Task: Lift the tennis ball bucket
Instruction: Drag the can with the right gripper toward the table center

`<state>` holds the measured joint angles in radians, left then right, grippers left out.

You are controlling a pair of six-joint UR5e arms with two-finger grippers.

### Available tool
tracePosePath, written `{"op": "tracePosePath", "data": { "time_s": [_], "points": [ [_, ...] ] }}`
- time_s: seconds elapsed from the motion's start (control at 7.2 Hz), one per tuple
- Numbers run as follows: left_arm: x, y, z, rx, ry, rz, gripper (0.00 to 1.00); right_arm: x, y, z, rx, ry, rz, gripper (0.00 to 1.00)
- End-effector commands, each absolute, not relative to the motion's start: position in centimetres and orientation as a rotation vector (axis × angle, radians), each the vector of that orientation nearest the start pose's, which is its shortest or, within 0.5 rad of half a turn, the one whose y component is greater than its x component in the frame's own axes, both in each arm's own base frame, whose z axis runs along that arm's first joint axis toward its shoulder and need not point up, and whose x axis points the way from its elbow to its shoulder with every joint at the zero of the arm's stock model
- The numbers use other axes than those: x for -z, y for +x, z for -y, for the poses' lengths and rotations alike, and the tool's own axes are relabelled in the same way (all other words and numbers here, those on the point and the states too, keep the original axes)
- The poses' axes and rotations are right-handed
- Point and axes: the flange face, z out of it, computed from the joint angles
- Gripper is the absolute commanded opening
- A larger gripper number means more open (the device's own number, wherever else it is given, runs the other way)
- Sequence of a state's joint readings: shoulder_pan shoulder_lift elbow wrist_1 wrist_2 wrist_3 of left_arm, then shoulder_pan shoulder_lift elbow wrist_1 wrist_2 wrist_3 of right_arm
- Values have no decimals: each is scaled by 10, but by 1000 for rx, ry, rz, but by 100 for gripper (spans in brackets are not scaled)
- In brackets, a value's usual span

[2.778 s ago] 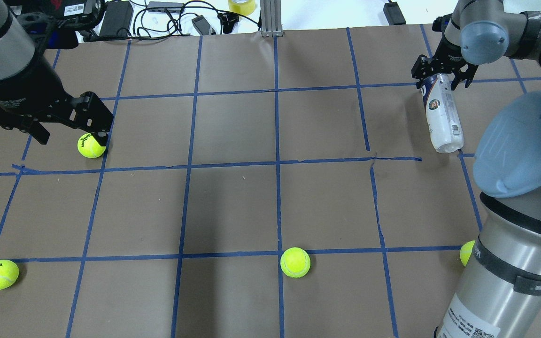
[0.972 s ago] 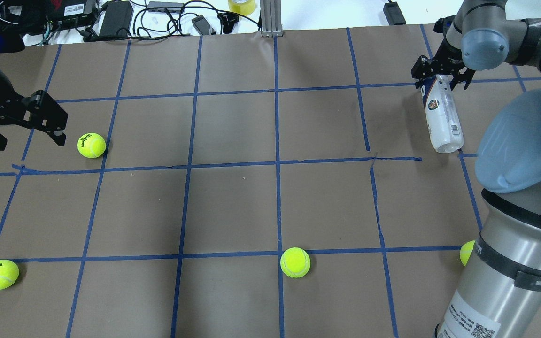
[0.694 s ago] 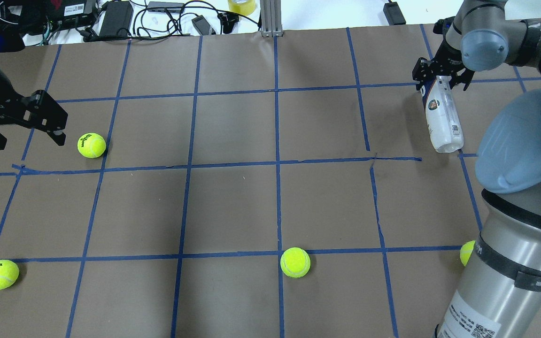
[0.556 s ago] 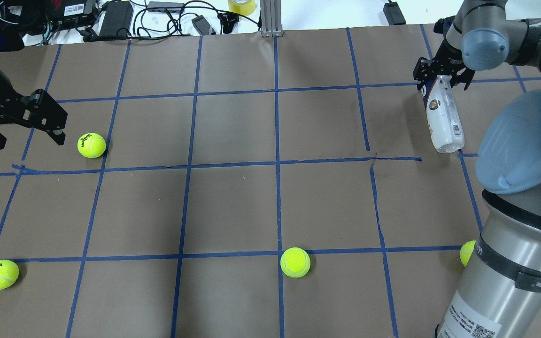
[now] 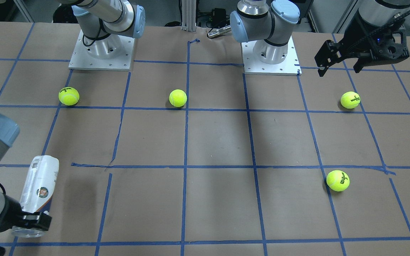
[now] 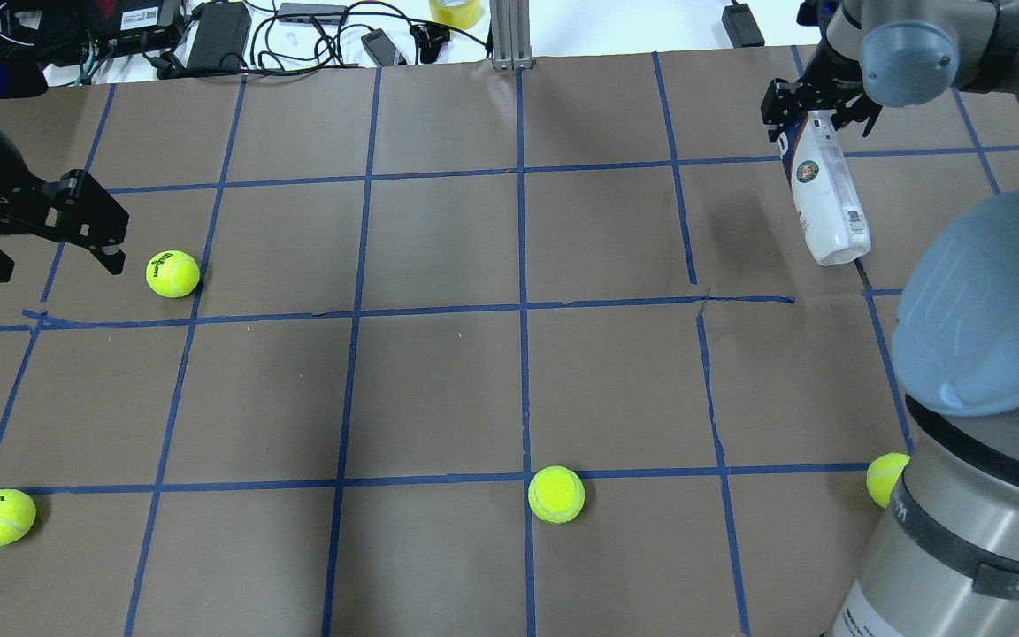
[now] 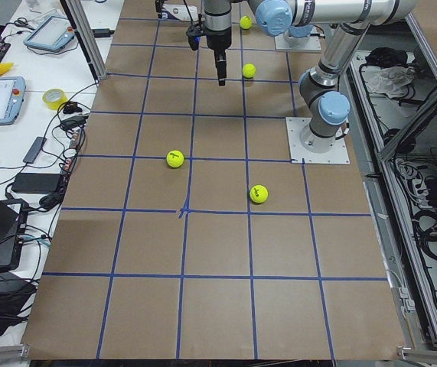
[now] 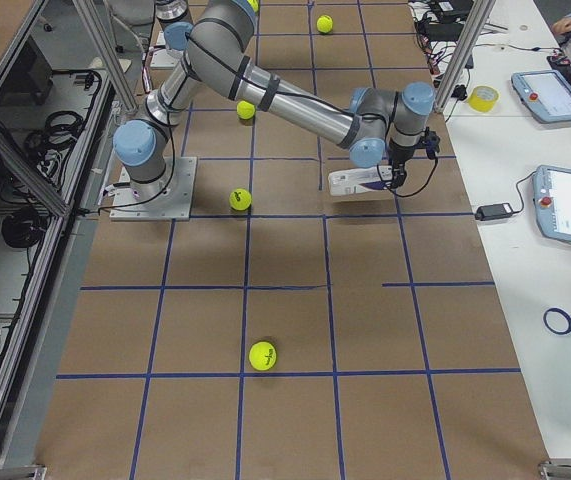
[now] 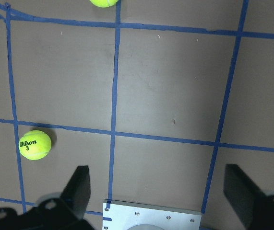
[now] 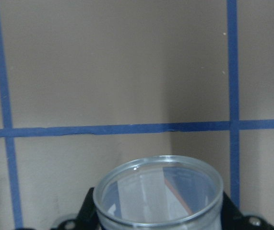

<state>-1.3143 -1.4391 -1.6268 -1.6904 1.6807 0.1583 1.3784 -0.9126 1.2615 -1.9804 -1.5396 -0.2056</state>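
Tennis ball bucket (image 6: 823,203) hung near the far right corner of the tabletop (image 6: 439,389). The right gripper (image 6: 815,111) pinched it at one end, and the other end pointed back toward the robot and sloped down. Its shadow lay apart from it on the brown paper, so I judged it already clear of the surface.

Left gripper (image 6: 49,257) was spread wide and empty, by the left edge beside a tennis ball (image 6: 172,273).

Handling judgement: the hold sat at the very end, so the long body would lever against the fingers. Best to raise it slowly and straight up, with no wrist swing, and hold a steady squeeze. Thin clear plastic may flex or slide in the grip.

Appearance: a clear cylinder with a white and navy label (image 6: 815,190), a round logo and a barcode strip. The right wrist view showed a transparent round rim with no balls visible inside.
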Motion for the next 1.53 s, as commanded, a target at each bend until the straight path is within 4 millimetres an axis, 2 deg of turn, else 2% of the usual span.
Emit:
{"op": "tracePosePath", "data": {
  "time_s": [0.0, 0.14, 0.42, 0.56, 0.69, 0.97, 1.11, 1.25, 1.39],
  "points": [
    [-512, -9, 444, -106, -147, -3035, 100, -291, 67, 729, 93, -350, -3089, 42],
    [-513, -9, 443, -102, -148, -3036, 100, -300, 116, 719, 104, -480, -3071, 42],
    [-513, -8, 442, -107, -150, -3035, 100, -295, 247, 679, 68, -792, -3017, 42],
    [-513, -9, 442, -104, -150, -3035, 100, -294, 297, 659, 75, -950, -2970, 42],
    [-513, -8, 442, -107, -152, -3035, 100, -289, 330, 645, 80, -1122, -2910, 42],
    [-513, -7, 442, -110, -140, -3035, 100, -290, 342, 640, 96, -1436, -2758, 42],
    [-513, -9, 442, -106, -127, -3035, 100, -279, 364, 629, 76, -1601, -2659, 42],
    [-513, -8, 441, -113, -128, -3034, 100, -274, 409, 608, 116, -1710, -2591, 43],
    [-512, -9, 441, -113, -128, -3034, 100, -255, 449, 591, 170, -1858, -2490, 42]
  ]
}}
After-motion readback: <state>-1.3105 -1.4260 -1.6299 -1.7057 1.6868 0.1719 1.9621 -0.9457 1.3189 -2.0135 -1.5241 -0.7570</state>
